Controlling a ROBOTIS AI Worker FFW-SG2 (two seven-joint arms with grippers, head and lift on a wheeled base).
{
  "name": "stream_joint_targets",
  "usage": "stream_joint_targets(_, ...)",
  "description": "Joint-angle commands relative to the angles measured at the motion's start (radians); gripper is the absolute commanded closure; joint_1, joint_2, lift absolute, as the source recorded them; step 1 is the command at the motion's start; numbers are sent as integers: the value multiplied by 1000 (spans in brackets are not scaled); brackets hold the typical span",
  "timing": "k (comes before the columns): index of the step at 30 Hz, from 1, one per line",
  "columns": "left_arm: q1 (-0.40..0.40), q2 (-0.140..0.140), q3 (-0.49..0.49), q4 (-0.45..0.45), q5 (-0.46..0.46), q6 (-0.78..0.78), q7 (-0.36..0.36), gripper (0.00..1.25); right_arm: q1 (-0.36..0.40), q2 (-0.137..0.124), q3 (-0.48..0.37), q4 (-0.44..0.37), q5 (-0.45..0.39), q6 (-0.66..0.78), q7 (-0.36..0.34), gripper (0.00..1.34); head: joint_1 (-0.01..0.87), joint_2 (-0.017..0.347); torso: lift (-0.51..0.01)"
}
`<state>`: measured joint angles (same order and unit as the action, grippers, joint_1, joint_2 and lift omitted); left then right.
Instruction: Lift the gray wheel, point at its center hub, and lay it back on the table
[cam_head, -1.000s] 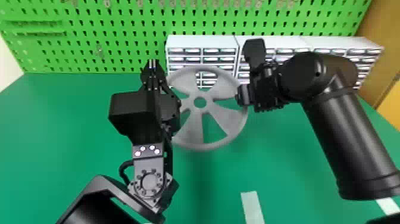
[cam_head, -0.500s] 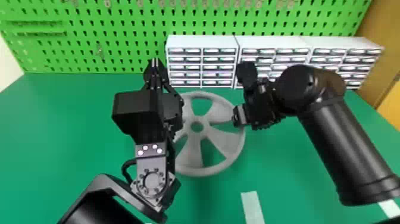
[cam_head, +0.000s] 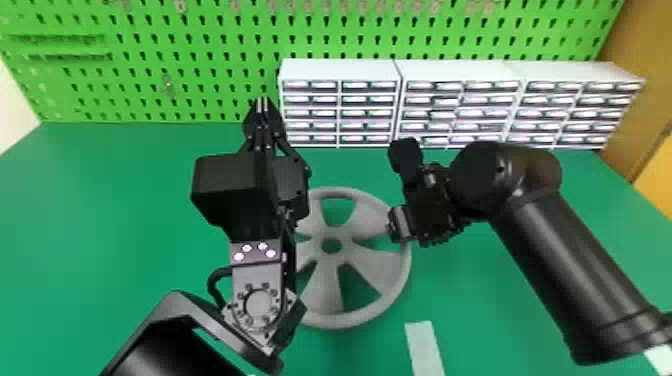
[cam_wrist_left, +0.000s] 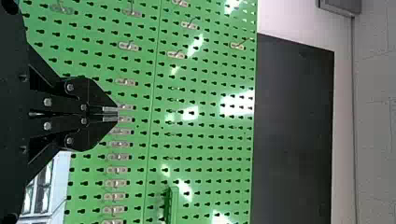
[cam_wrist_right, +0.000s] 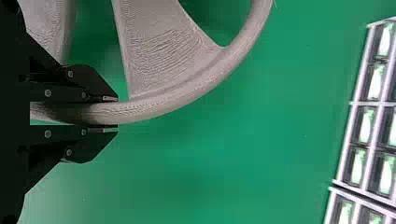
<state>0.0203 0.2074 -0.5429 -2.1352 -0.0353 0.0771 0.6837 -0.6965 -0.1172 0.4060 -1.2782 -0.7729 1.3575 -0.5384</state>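
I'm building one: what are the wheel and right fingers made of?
The gray wheel looks like matte plastic, maybe 3D-printed: fine lines ripple over it. The right gripper's fingers look dull black: metal or plastic, the plain surface leaves open.

The wheel (cam_head: 325, 290) is gray, its face lined with fine wavy ridges; the table (cam_head: 100, 225) is deep green, the strip (cam_head: 425, 350) on it white; the pegboard (cam_head: 200, 40) is a brighter green, patterned with rows of dark keyhole shapes; the cabinets (cam_head: 340, 70) are white, gridded with dark drawer fronts; the left gripper (cam_head: 262, 106) and right gripper (cam_head: 397, 225) are black; the bracket (cam_head: 256, 254) is gray, dotted with four whitish spots.
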Motion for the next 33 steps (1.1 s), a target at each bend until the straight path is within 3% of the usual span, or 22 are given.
stream_joint_targets(1,0,0,0,1,0,-2,0,1128,12,-4,13,14,-2,-20,0,1165,692,48,-96)
stream_joint_targets(23,-3,0,0,14,-2,-26,0,1127,29,-13,57,97,26,-95,0,1164,692,48,-96)
stream_joint_targets(27,-3,0,0,15,-2,-28,0,1127,40,-16,54,97,30,-123,0,966,692,48,-96)
stream_joint_targets(33,-2,0,1,17,-2,-31,0,1124,45,-16,56,97,40,-130,0,955,692,48,-96)
